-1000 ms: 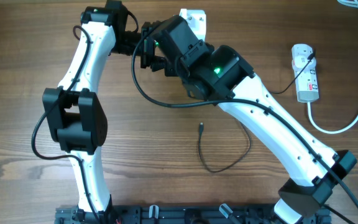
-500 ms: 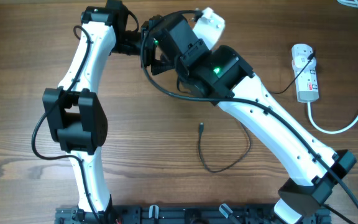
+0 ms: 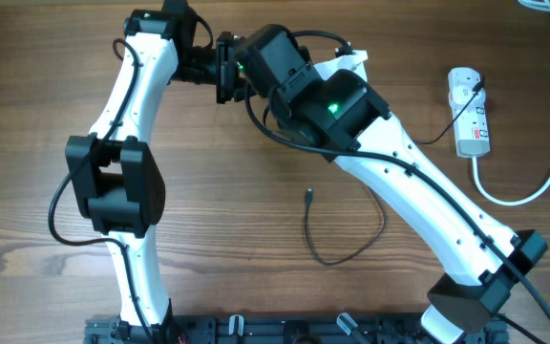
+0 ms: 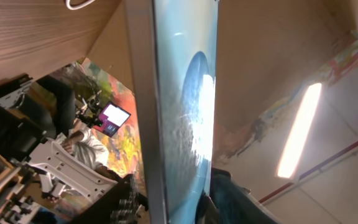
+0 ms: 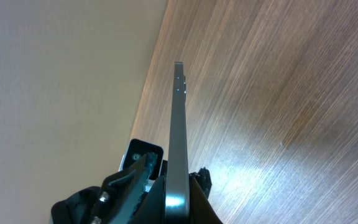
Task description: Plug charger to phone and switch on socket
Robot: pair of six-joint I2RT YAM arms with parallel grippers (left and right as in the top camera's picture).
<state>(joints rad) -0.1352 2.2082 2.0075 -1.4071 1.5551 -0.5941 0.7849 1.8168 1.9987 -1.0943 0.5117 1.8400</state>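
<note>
The phone [image 4: 179, 93], cyan screen and grey frame, is held up off the table between both grippers. My right gripper [image 5: 178, 199] is shut on its edge [image 5: 178, 124]. My left gripper [image 4: 179, 211] straddles it, with a small gap showing at one finger. In the overhead view both grippers meet at the back, left gripper [image 3: 210, 65] and right gripper [image 3: 227, 76], and hide the phone. The charger [image 3: 351, 250] loops on the table, its tip [image 3: 309, 195] lying free. The socket [image 3: 470, 113] lies at the far right.
A thick white cord [image 3: 533, 191] curves from the socket toward the right edge. The charger's black plug [image 3: 478, 88] sits in the socket. The right arm [image 3: 418, 191] stretches diagonally over the table above part of the cable.
The right wrist has rolled; its white camera mount swung from the top round to the right. The left arm, the cable and the socket have not moved.
</note>
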